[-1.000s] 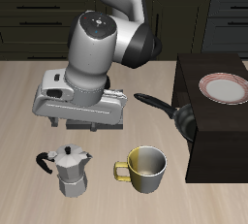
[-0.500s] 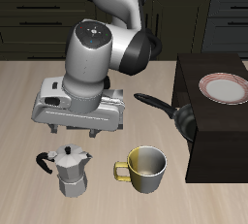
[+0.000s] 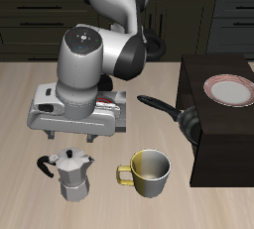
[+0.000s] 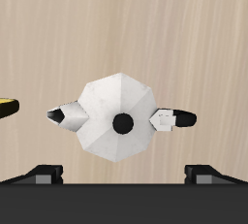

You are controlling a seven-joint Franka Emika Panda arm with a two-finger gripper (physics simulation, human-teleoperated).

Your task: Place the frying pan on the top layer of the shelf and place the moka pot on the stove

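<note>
light: even, diffuse, fairly bright, no clear single source
shadows: none visible under the moka pot [image 3: 69, 174] and mug [image 3: 149, 172]; shelf [image 3: 220, 124] front face near-black, detail lost
glare: mild sheen on the arm's white shell, none blown out
focus: sharp in both views, no motion blur
distortion: none visible at edges
resolution: low, jagged edges; wrist view flat, table [image 4: 116, 24] grain smeared

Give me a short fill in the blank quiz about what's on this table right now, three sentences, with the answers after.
1. The gripper hangs directly above the ____ pot.
2. The mug beside the moka pot is yellow and ____.
3. On top of the shelf sits a white ____ with a red rim.

Missing words: moka; grey; plate
</note>
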